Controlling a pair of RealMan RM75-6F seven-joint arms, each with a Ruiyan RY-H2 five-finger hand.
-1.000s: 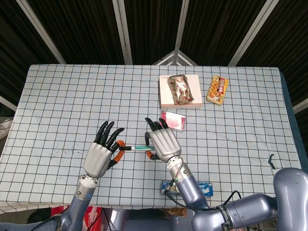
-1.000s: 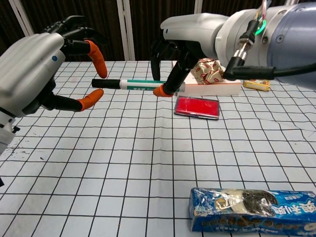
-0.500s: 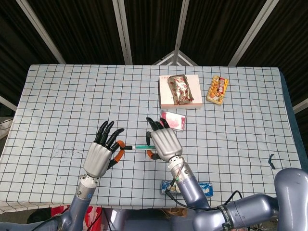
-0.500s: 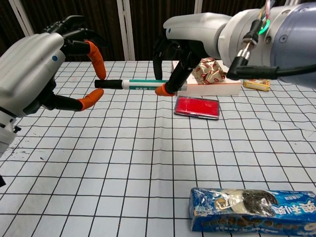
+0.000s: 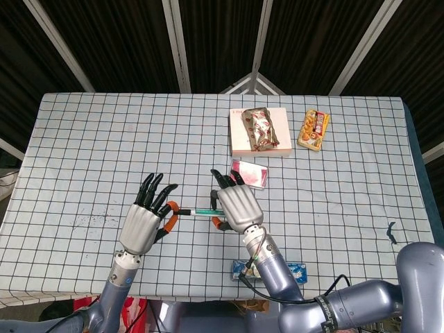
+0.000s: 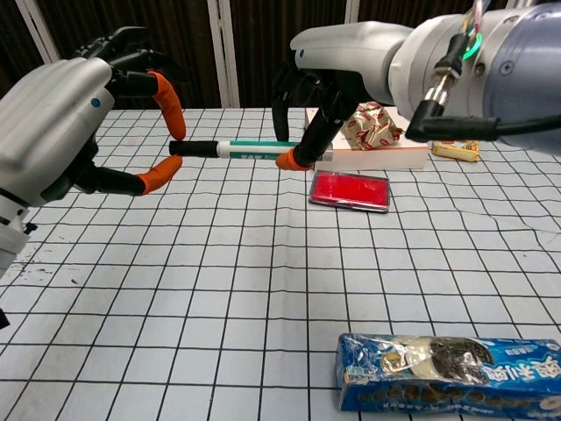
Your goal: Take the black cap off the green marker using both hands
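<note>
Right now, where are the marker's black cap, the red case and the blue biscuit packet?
black cap (image 6: 192, 147), chest view, middle of the cap's side.
red case (image 6: 349, 190), chest view, centre of its top face.
blue biscuit packet (image 6: 451, 372), chest view, middle of the wrapper's front.

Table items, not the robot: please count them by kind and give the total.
Marker: 1
Flat box: 1
Crumpled wrapper: 1
Red case: 1
Yellow snack pack: 1
Blue cookie pack: 1
Total: 6

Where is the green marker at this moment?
In the chest view, the green marker is held level above the table by the right hand, its black cap between the left hand's fingertips.
</note>
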